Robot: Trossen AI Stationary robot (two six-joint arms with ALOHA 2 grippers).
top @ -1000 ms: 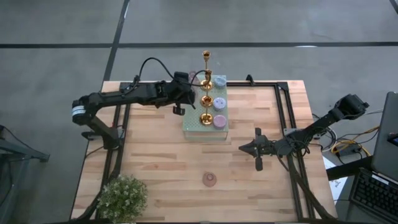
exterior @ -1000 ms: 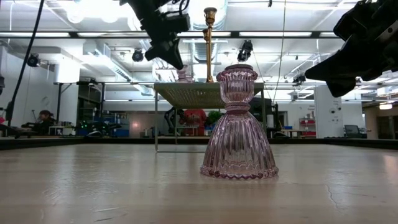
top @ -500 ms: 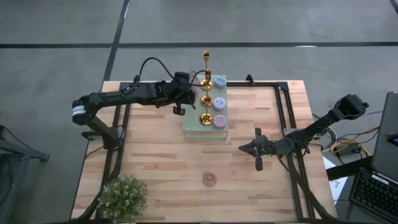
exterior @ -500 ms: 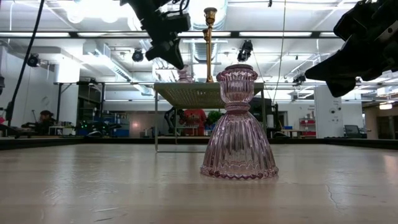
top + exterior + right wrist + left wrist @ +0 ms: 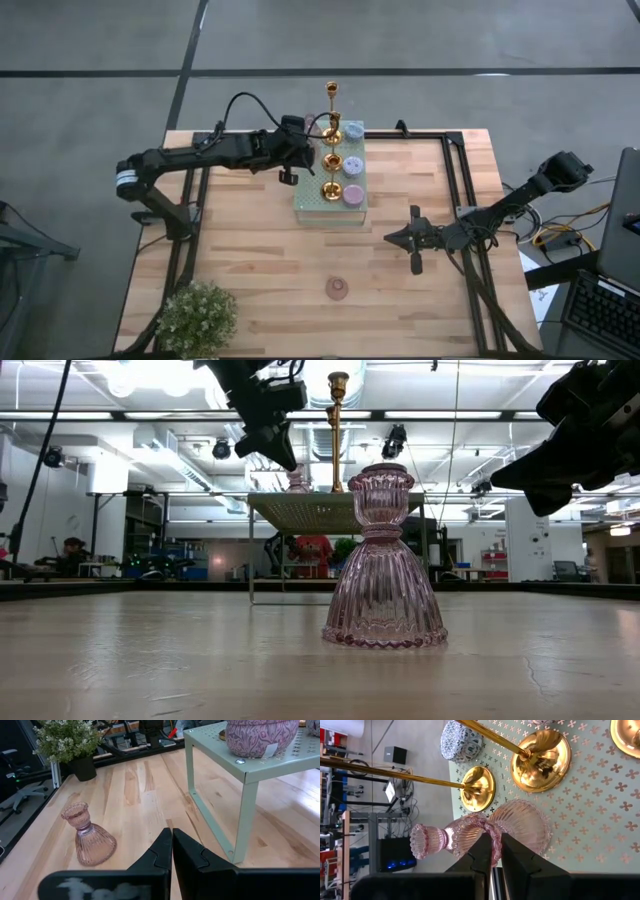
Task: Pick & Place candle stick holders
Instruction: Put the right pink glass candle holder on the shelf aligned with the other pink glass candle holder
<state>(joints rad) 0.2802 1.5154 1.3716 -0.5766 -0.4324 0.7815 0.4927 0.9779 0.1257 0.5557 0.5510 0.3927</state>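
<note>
No visible change anywhere.

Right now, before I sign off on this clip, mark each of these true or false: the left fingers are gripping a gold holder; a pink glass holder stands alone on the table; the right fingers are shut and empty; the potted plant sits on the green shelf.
1. The left fingers grip a gold holder. False: they are closed on a pink glass holder standing on the green shelf.
2. A pink glass holder stands alone on the table. True.
3. The right fingers are shut and empty. True.
4. The potted plant sits on the green shelf. False: it stands at a table corner.
</note>
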